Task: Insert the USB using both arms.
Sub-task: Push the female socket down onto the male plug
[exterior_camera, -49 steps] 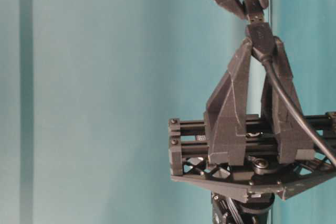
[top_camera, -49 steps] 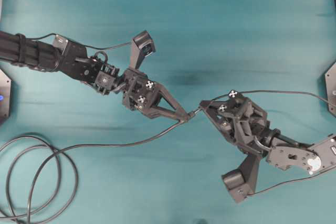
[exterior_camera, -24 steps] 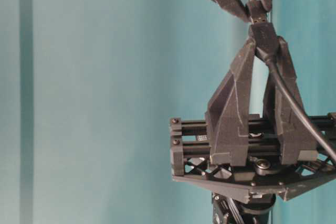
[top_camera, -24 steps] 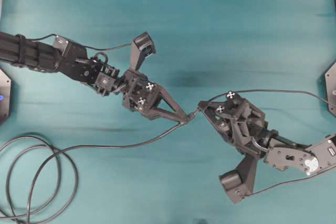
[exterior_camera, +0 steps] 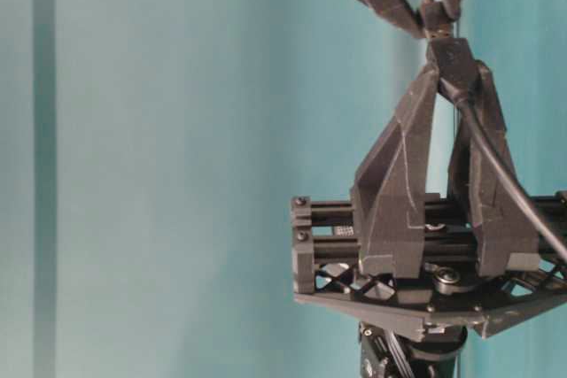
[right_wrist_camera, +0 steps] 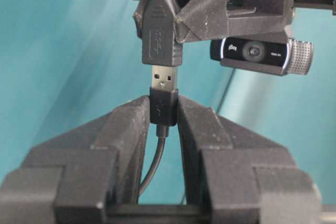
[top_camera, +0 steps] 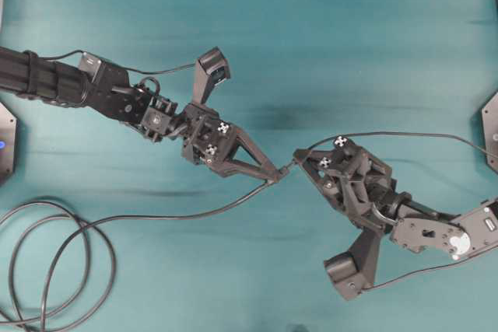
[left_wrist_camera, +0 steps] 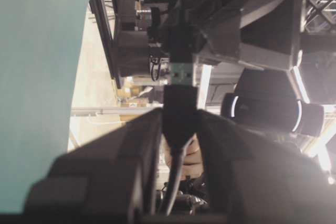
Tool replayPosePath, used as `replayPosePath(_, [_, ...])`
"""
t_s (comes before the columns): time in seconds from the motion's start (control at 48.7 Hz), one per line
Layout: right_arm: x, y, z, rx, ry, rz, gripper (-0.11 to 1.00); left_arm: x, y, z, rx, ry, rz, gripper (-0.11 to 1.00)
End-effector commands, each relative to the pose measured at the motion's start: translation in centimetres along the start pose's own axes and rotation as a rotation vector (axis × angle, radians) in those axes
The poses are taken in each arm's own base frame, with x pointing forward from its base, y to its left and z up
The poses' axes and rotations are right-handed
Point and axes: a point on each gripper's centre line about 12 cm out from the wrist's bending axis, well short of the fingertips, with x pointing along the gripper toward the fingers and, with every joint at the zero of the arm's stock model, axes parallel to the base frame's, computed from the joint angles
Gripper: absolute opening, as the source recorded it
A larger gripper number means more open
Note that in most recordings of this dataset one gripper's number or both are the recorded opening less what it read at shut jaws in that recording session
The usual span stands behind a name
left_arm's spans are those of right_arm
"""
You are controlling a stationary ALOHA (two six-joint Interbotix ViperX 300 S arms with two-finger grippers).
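Two matte black, lattice-framed grippers meet tip to tip above the middle of a smooth teal table (top_camera: 327, 29). The right gripper (right_wrist_camera: 164, 109) has its pointed, wedge-shaped fingers (right_wrist_camera: 123, 129) clamped on the dark plastic body of the USB (right_wrist_camera: 164, 85), whose silvery metal tip stands clear just past the fingertips, with the thin grey cable trailing back between them. The left gripper (top_camera: 274, 175) is clamped on a dark moulded socket head (right_wrist_camera: 159, 38). The socket's mouth faces the metal tip, which sits right at the opening, in line with it. From that head a long dark cable (top_camera: 140, 219) runs towards the table's near-left corner, where it lies in loose round loops (top_camera: 47, 270). A glossy webcam (right_wrist_camera: 260, 52) hangs under the left wrist.
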Motion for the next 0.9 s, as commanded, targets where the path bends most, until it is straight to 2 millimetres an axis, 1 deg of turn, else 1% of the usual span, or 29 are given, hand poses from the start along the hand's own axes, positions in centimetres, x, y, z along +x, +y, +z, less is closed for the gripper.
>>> replayPosePath(0.0, [-0.2,-0.8,0.9,0.014,-0.02,-0.017,0.22,0.3,-1.3,1.2,0.014,-0.021,-0.039,0.19])
replayPosePath(0.103, [0.0,-0.8,1.1,0.013,-0.02,-0.016,0.22,0.3,-1.4,1.6,0.015,-0.027,-0.046,0.19])
replayPosePath(0.411, [-0.1,-1.3,1.2,0.015,-0.005,-0.037,0.22,0.2,-1.4,1.7,0.013,-0.031,-0.043,0.19])
replayPosePath(0.555, [-0.2,-1.4,1.4,-0.005,-0.008,-0.039,0.2,-0.1,-1.4,2.3,0.011,-0.047,-0.042,0.19])
replayPosePath(0.637, [-0.4,-1.6,1.7,-0.003,-0.018,-0.041,0.2,-0.2,-1.5,2.7,0.013,-0.055,-0.044,0.19])
replayPosePath(0.884, [-0.9,-1.6,2.8,-0.008,-0.049,-0.041,0.2,-0.2,-1.3,2.8,0.012,-0.058,-0.041,0.19])
